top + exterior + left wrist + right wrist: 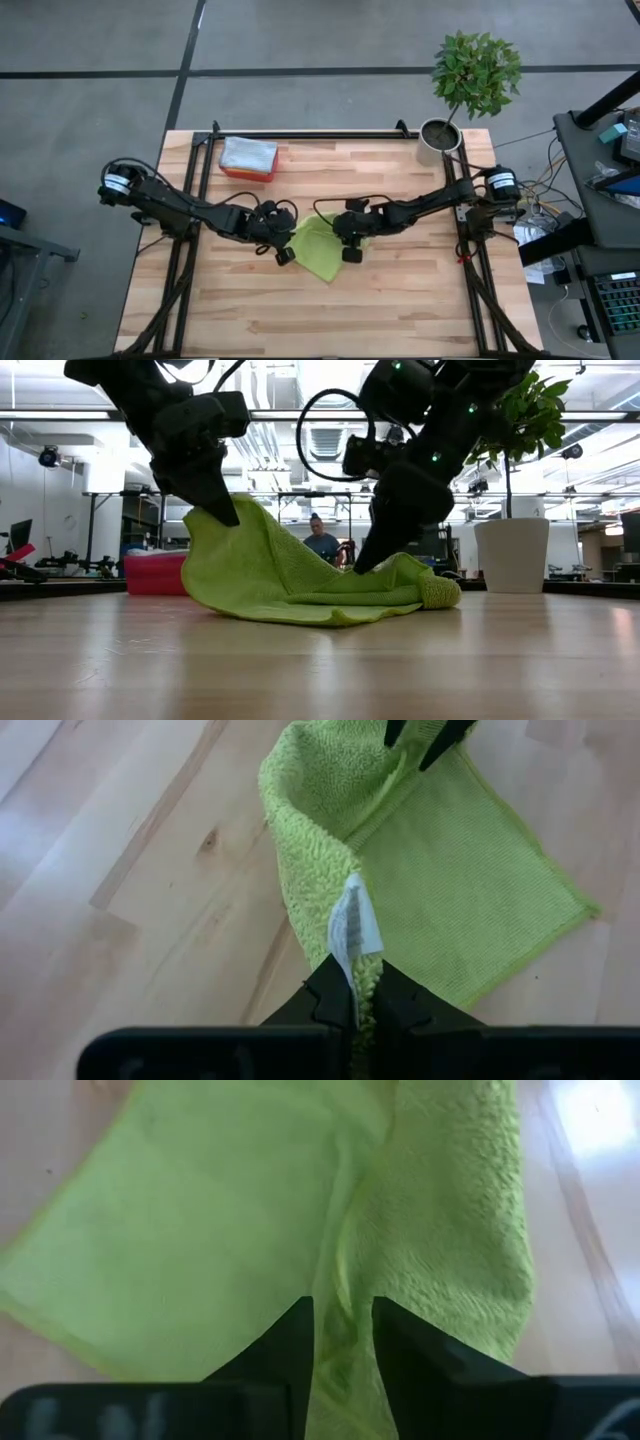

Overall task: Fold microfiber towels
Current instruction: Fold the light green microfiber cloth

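One lime green microfiber towel [318, 252] lies at the table's middle between my two grippers. It is partly doubled over, its lower layer flat on the wood [300, 605]. My left gripper [362, 995] is shut on its left part, raised above the table [222, 512]. My right gripper [340, 1342] has come down on the towel's right part [368, 563], with green cloth between its fingers. A folded pale towel [248, 153] rests on the pink-red bin [245, 172] at the far left. My left gripper pinches the towel's edge beside its white label [352, 935] between its two fingers. The fingers slant down from the table's left. That edge is lifted clear and the cloth slopes down from it to the table [250, 575]. My right gripper has a raised crease of the towel [340, 1305] between its two fingers, which stand slightly apart. The fingers slant down from the table's right. The cloth humps up a little at the fingertips [395, 565], and the rest lies on the table.
A white pot with a small tree [440, 138] stands at the far right corner. The near half of the wooden table [320, 320] is bare wood. A person [322, 545] sits in the room beyond the far edge.
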You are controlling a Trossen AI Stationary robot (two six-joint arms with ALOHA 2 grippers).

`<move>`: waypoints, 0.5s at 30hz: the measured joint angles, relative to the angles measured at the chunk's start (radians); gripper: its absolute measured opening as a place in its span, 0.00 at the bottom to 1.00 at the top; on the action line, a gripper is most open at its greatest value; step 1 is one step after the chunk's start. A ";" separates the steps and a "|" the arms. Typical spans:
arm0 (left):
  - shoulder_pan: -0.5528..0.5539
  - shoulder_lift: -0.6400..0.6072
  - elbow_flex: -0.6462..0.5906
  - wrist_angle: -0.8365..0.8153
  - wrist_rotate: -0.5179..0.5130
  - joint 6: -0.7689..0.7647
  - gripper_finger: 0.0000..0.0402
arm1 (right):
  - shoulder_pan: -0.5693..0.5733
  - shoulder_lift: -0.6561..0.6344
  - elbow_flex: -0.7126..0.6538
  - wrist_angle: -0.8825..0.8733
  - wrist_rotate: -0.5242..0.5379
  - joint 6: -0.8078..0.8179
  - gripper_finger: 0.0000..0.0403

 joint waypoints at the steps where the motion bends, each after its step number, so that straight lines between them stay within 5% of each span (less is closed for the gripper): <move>1: 0.000 0.000 0.000 0.000 0.000 0.000 0.00 | 0.000 0.005 0.000 0.012 -0.001 -0.002 0.23; 9: 0.000 0.000 0.000 0.000 0.000 0.003 0.00 | 0.000 0.031 0.000 0.026 -0.002 -0.046 0.04; 15: 0.000 -0.020 0.023 -0.050 0.011 0.033 0.00 | 0.004 -0.099 0.007 -0.058 0.000 -0.069 0.02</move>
